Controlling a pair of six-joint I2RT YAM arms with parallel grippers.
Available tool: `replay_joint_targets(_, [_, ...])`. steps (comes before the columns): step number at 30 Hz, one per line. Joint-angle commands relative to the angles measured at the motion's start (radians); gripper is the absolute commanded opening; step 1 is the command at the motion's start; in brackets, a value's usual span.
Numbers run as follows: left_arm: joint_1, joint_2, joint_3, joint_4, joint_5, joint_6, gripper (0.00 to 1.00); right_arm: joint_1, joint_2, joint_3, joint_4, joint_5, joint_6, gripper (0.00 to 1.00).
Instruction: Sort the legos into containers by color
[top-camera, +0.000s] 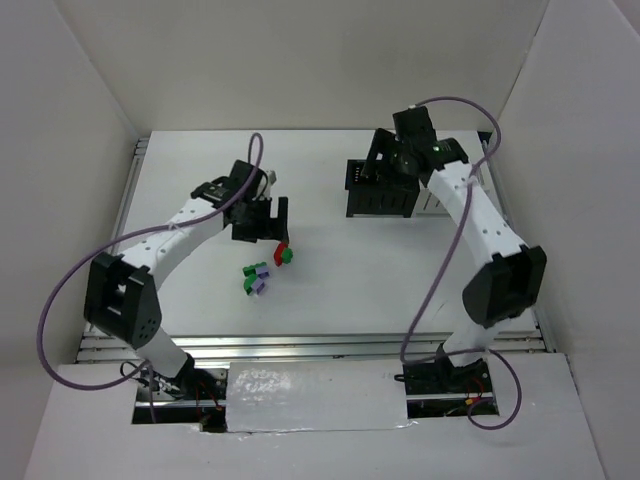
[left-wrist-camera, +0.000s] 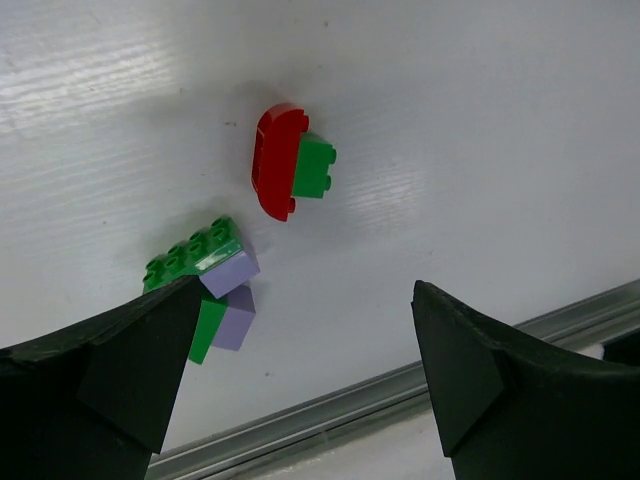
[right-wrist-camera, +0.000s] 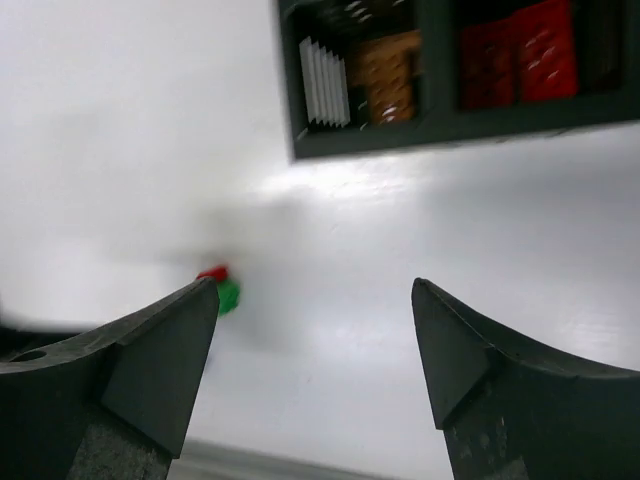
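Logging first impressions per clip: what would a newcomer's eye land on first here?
Loose legos, red, green and light purple, lie mid-table just ahead of the open left gripper. At the far right the open right gripper hangs by the containers, with red bricks and a brown-orange brick already inside.

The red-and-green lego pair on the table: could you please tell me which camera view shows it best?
The left wrist view: the red-and-green lego pair lies close and sharp, studs visible. The top view shows it as a tiny spot; the right wrist view shows a blurred red-green speck.
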Motion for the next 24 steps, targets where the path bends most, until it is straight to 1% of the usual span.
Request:
replay_joint_targets(1, [-0.049, 0.074, 0.024, -0.007, -0.096, 0.003, 0.99, 0.025, -0.171, -0.113, 0.086, -0.085, 0.004, 0.85])
replay_joint_targets(2, [-0.053, 0.109, 0.024, 0.001, -0.109, -0.004, 0.99, 0.048, -0.195, -0.155, 0.091, -0.093, 0.002, 0.85])
replay_joint_targets(4, [-0.06, 0.143, 0.024, 0.018, -0.147, -0.006, 0.97, 0.065, -0.244, -0.181, 0.08, -0.103, -0.005, 0.85])
replay_joint_targets(9, [-0.066, 0.248, 0.037, 0.076, -0.127, 0.028, 0.92, 0.096, -0.34, -0.265, 0.065, -0.111, -0.015, 0.85])
replay_joint_targets(12, [-0.068, 0.292, 0.054, 0.087, -0.136, 0.049, 0.85, 0.096, -0.386, -0.313, 0.069, -0.113, -0.016, 0.86])
replay_joint_targets(13, [-0.068, 0.308, 0.062, 0.09, -0.141, 0.06, 0.83, 0.098, -0.394, -0.322, 0.069, -0.116, -0.018, 0.86])
replay_joint_targets(15, [-0.069, 0.321, 0.071, 0.096, -0.147, 0.068, 0.83, 0.098, -0.408, -0.336, 0.056, -0.123, -0.022, 0.86])
replay_joint_targets(18, [-0.076, 0.349, 0.096, 0.102, -0.144, 0.078, 0.8, 0.099, -0.422, -0.347, 0.049, -0.134, -0.025, 0.86])
replay_joint_targets(19, [-0.077, 0.358, 0.1, 0.102, -0.144, 0.081, 0.72, 0.099, -0.425, -0.35, 0.051, -0.134, -0.024, 0.86])
replay_joint_targets(20, [-0.079, 0.375, 0.106, 0.101, -0.144, 0.08, 0.67, 0.098, -0.432, -0.358, 0.054, -0.136, -0.022, 0.86])
replay_joint_targets(21, [-0.082, 0.381, 0.114, 0.099, -0.141, 0.083, 0.55, 0.099, -0.436, -0.359, 0.056, -0.137, -0.022, 0.86])
replay_joint_targets(24, [-0.091, 0.406, 0.116, 0.102, -0.141, 0.091, 0.31, 0.099, -0.437, -0.361, 0.054, -0.143, -0.022, 0.86])
